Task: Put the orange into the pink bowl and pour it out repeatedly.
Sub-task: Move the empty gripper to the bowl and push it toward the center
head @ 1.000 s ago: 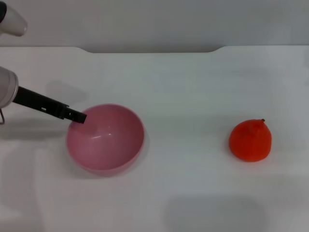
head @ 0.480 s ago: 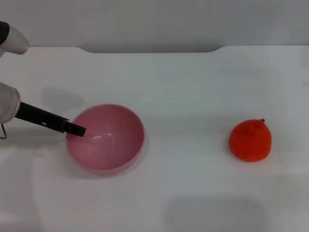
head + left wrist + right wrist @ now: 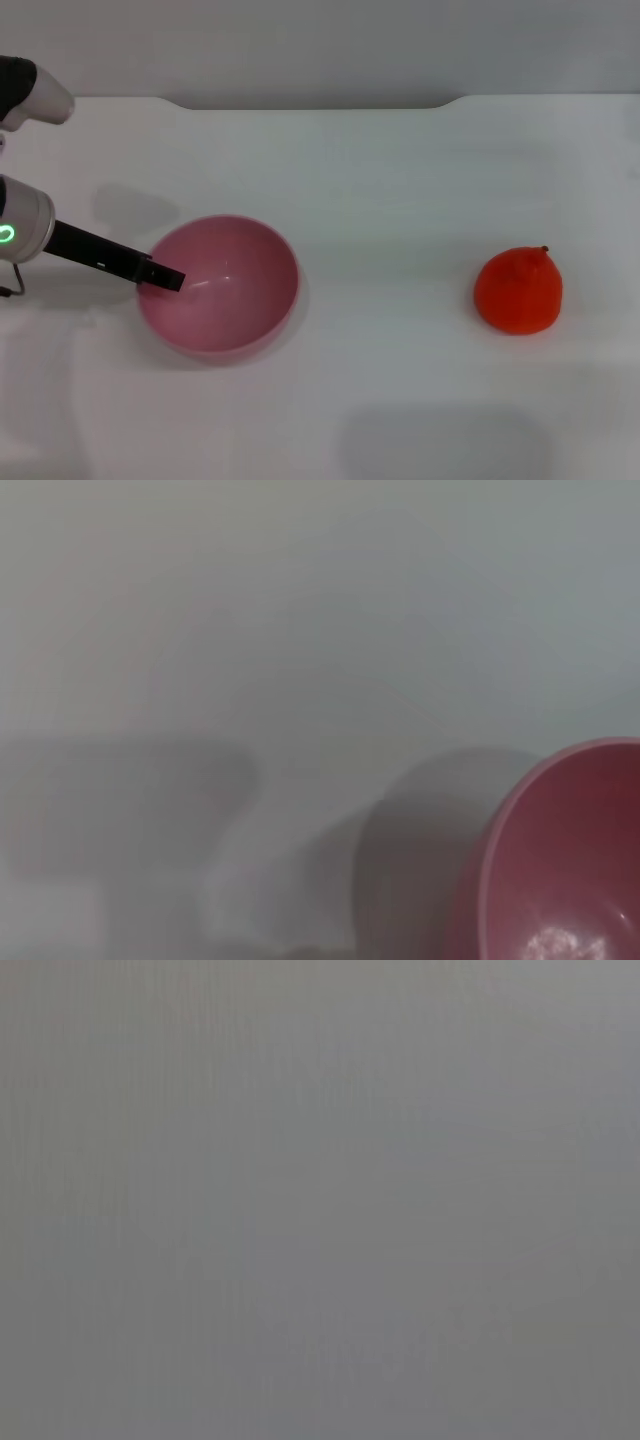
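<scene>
Orange (image 3: 518, 291) upright, tip up-right | left tool (image 3: 165, 277) at pink bowl (image 3: 225, 335) rim

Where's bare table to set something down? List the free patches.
Widest free patch: between the bowl and the orange. Also bare: the table behind both, and the front strip near the robot. Crowded only at the bowl's left rim, where the left gripper reaches in.

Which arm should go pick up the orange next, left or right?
Probably right: the orange lies on the robot's right, far from the pink bowl, where the left gripper is occupied at the rim. The right gripper is out of view.
</scene>
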Controlling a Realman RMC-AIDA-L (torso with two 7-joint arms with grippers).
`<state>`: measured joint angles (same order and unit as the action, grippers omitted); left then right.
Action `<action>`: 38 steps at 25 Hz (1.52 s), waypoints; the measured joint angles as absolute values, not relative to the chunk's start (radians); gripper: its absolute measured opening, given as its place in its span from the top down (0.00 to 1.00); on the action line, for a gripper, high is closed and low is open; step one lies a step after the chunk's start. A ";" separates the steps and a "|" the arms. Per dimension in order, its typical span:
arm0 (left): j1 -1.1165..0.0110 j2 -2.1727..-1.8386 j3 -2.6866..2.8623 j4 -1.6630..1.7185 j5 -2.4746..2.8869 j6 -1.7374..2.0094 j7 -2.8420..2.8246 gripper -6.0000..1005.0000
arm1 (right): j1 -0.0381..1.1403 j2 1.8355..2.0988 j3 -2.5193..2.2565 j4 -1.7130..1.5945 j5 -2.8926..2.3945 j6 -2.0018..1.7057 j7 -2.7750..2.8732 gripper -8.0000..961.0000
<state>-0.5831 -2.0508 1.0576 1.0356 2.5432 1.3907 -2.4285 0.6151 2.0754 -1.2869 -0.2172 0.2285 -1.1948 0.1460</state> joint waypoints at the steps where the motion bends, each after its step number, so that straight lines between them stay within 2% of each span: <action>1: -0.586 -2.051 1.058 1.028 2.543 1.388 -2.429 0.37 | 0.615 2.075 -1.287 -0.217 0.229 -1.195 0.146 0.42; 14: -0.591 -2.045 1.063 1.026 2.544 1.385 -2.434 0.37 | 0.613 2.075 -1.285 -0.218 0.229 -1.197 0.146 0.42; 20: -0.593 -2.041 1.083 1.024 2.547 1.386 -2.426 0.56 | 0.606 2.075 -1.285 -0.220 0.235 -1.209 0.147 0.42; 29: -0.600 -2.038 1.084 1.030 2.548 1.380 -2.420 0.95 | 0.609 2.075 -1.287 -0.229 0.231 -1.209 0.149 0.42; 35: -0.611 -2.036 1.077 1.034 2.547 1.376 -2.411 0.95 | 0.589 2.075 -1.297 -0.279 0.206 -1.214 0.287 0.42; 38: -0.616 -2.031 1.077 1.043 2.546 1.377 -2.410 0.95 | 0.531 2.059 -1.317 -0.392 0.094 -1.222 0.566 0.42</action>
<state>-0.6158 -2.0313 1.0766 1.0426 2.5460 1.3774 -2.4102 0.5307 2.0594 -1.3169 -0.3920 0.0935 -1.2223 0.5662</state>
